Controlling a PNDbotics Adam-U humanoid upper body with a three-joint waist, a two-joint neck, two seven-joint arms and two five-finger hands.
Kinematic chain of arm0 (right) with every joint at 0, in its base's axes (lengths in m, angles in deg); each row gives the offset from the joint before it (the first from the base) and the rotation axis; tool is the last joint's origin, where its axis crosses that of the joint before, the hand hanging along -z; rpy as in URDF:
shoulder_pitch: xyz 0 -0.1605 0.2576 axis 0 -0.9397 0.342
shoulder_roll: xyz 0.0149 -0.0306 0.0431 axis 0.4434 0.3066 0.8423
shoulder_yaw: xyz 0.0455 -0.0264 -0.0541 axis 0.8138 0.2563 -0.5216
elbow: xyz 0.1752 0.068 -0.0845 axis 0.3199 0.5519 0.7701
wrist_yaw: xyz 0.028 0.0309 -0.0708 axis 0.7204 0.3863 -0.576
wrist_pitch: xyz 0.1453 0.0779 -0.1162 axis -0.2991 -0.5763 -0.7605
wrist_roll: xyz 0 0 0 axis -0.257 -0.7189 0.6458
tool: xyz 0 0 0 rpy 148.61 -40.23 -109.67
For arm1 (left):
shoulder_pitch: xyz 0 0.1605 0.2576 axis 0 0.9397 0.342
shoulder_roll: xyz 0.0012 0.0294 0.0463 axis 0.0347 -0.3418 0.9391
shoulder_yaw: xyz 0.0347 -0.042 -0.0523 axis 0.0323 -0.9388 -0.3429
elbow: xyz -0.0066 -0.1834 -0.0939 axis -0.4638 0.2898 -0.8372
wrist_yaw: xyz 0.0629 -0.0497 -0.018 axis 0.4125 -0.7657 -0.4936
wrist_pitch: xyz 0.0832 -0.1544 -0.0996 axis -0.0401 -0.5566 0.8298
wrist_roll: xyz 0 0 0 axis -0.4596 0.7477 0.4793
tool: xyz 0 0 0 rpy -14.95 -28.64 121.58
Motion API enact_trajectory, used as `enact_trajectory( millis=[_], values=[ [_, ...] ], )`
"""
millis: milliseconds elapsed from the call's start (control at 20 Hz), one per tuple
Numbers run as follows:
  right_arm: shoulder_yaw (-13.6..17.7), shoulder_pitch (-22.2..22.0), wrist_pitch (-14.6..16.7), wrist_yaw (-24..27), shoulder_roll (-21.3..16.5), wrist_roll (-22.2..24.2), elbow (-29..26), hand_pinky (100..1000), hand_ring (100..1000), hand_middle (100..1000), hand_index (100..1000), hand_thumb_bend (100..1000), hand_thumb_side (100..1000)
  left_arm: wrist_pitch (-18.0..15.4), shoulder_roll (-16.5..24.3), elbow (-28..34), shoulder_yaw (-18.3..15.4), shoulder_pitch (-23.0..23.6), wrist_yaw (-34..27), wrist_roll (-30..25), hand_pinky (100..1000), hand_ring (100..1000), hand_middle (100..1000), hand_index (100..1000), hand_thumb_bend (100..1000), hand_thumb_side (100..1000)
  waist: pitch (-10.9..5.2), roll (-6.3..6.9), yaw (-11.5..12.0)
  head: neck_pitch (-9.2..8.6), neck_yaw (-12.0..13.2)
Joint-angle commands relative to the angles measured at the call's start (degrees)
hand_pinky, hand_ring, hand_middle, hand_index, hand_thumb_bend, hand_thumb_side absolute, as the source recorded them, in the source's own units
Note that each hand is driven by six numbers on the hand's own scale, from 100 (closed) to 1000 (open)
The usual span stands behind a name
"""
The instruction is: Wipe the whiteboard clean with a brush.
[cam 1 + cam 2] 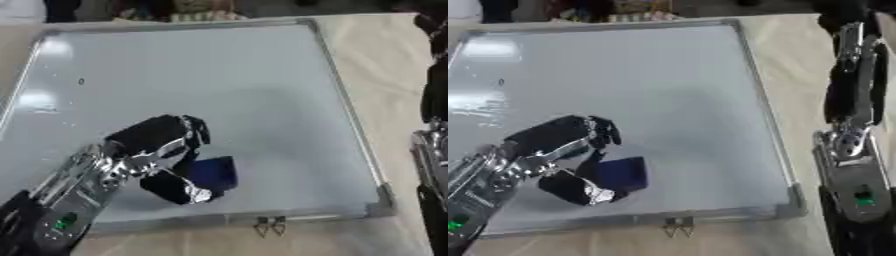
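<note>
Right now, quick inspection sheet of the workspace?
Surface: beige table, whiteboard lying flat on it.
Job's things: blue brush near the board's lower edge; board mostly clean, one small dark mark upper left.
Clutter: small metal clip at the board's lower edge.
Hands: left hand partly open at the brush; right arm beside the board, hand raised.
Cables: nothing seen.
Surroundings: blurred shapes beyond the far edge.

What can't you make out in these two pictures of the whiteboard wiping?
- Right hand: cut off by the frame edge in the left eye view.
- Blue brush: near side hidden by the left hand, both views.
- Small dark mark on the whiteboard: too small to identify.
</note>
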Motion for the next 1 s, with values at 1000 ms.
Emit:
enact_trajectory(
  millis=[1000],
  values=[
    [0.5,0.3,0.1,0.5,-0.2,0.5,-0.6,859,830,662,879,100,1000,-5.7,-2.0,-8.0,-0.8,0.5,4.9,5.4,648,686,623,145,387,456,-0.58,-0.4,-0.6,-0.85,0.5]
  ],
)
